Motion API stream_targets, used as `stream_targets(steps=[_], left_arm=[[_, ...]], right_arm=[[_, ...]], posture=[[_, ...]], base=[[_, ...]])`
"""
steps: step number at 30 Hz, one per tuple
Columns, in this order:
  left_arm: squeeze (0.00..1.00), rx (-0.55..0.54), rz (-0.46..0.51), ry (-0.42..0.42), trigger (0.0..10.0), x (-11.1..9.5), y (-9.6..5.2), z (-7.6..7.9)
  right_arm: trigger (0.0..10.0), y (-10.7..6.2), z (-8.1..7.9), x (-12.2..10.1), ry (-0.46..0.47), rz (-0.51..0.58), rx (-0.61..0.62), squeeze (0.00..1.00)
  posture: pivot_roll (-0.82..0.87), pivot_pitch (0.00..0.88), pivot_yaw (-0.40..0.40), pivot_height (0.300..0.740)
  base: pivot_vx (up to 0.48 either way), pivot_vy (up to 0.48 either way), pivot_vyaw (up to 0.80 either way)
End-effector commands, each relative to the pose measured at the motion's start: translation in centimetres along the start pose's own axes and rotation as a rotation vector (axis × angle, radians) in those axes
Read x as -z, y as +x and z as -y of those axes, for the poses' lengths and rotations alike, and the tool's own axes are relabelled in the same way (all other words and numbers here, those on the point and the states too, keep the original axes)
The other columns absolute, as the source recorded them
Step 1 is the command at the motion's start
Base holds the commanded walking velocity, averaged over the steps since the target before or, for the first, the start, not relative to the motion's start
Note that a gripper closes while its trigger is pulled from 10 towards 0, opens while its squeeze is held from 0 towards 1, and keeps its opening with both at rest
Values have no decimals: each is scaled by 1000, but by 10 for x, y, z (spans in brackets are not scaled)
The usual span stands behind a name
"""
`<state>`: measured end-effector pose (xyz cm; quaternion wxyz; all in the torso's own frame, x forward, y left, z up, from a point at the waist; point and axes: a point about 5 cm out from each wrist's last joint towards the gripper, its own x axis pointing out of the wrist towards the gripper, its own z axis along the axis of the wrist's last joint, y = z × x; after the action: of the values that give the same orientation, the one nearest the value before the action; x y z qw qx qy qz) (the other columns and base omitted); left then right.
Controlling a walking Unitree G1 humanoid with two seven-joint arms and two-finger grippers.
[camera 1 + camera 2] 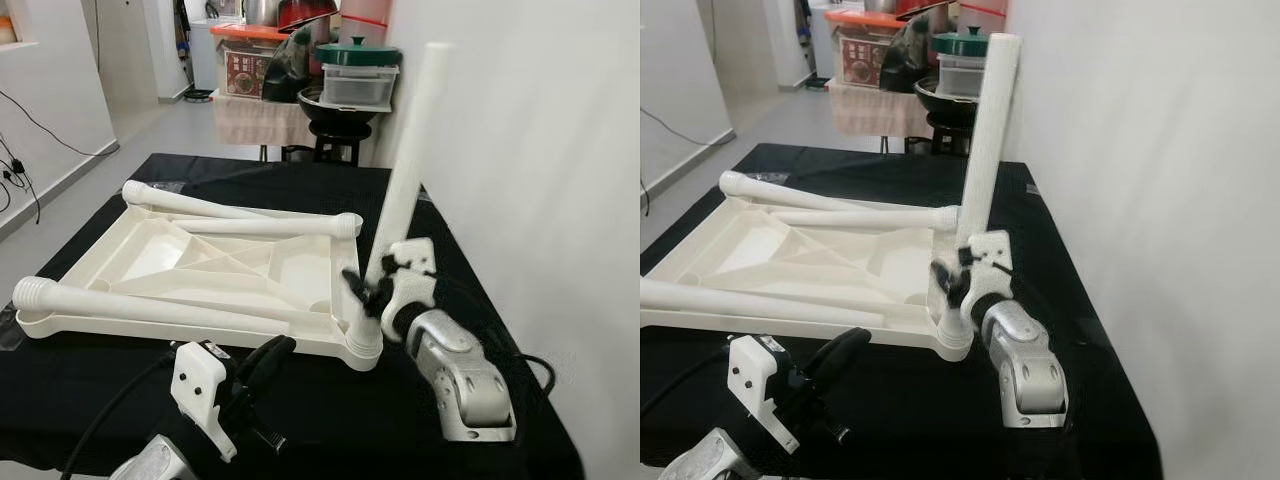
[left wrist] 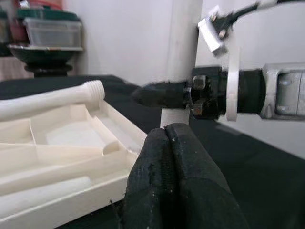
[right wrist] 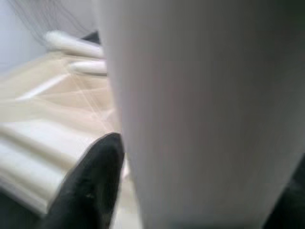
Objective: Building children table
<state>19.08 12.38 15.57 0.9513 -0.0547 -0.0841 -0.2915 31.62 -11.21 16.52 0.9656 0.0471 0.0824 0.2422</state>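
Note:
A cream children's table top (image 1: 160, 255) lies upside down on the black cloth. One white leg (image 1: 410, 150) stands upright, slightly tilted, in the socket at its near right corner (image 1: 364, 345). My right gripper (image 1: 372, 292) is shut on this leg just above the socket; in the right wrist view the leg (image 3: 200, 109) is close up beside one black finger (image 3: 90, 186). Three more legs lie across the top: a near one (image 1: 150, 308), a middle one (image 1: 270, 226) and a far one (image 1: 190, 203). My left gripper (image 1: 270, 355) hovers in front of the top's near edge, shut and empty, its fingers (image 2: 167, 143) pressed together.
The black-cloth table (image 1: 330, 420) ends near a white wall (image 1: 540, 150) on the right. Behind it a stool carries a dark bowl and a lidded container (image 1: 355, 85). Grey floor (image 1: 60, 230) with cables lies to the left.

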Motion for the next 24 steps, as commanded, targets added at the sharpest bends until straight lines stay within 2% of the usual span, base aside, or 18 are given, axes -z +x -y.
stream_targets(steps=[1,2,3,4,5,6,8,9,10,12,18,19,20,21,24], left_arm=[[0,6,-17,-3,10000,3,2,-1],[0,8,-17,-6,10000,3,2,-1],[0,10,-17,-7,10000,3,2,-1],[0,12,-17,-9,10000,4,2,-1],[0,14,-17,-11,10000,4,2,-1],[0,14,-17,-11,10000,4,2,-1],[0,17,-17,-14,10000,5,2,-1],[0,17,-17,-14,10000,5,2,-1],[0,18,-17,-16,10000,5,2,-1],[0,19,-17,-17,10000,6,2,0],[0,21,-17,-20,10000,7,3,1],[0,21,-17,-21,10000,7,2,1],[0,21,-17,-21,10000,7,2,1],[0,22,-18,-23,10000,7,2,2],[0,23,-19,-25,10000,7,2,3]], right_arm=[[10000,4,-5,-18,-6,70,-126,1000],[10000,4,-3,-24,-23,86,-139,1000],[10000,4,2,-30,-22,103,-185,435],[10000,4,6,-34,-19,115,-221,435],[10000,5,11,-39,-45,133,-263,0],[10000,5,11,-39,-45,133,-263,0],[10000,6,16,-45,-98,147,-404,0],[10000,6,16,-45,-98,147,-404,0],[10000,6,18,-46,-125,138,-492,0],[10000,8,22,-48,-141,116,-589,0],[10000,18,36,-49,-114,76,-608,0],[4627,19,38,-50,-109,71,-615,0],[4627,19,38,-50,-109,71,-615,0],[0,19,42,-50,-95,68,-639,0],[0,17,45,-52,-91,67,-669,0]], posture=[[21,0,-78,740],[21,0,-78,740],[18,0,-77,740],[18,0,-77,740],[19,0,-79,740],[19,0,-79,740],[26,0,-83,740],[26,0,-83,740],[31,0,-86,740],[33,0,-87,740],[43,0,-93,740],[44,0,-93,740],[44,0,-93,740],[49,0,-97,740],[48,0,-98,740]], base=[[0,0,0],[0,0,0],[0,0,0],[0,0,0],[0,0,0],[0,0,0],[0,0,0],[0,0,0],[0,0,0],[0,0,0],[0,0,0],[0,0,0],[0,0,0],[0,0,0],[0,0,0]])
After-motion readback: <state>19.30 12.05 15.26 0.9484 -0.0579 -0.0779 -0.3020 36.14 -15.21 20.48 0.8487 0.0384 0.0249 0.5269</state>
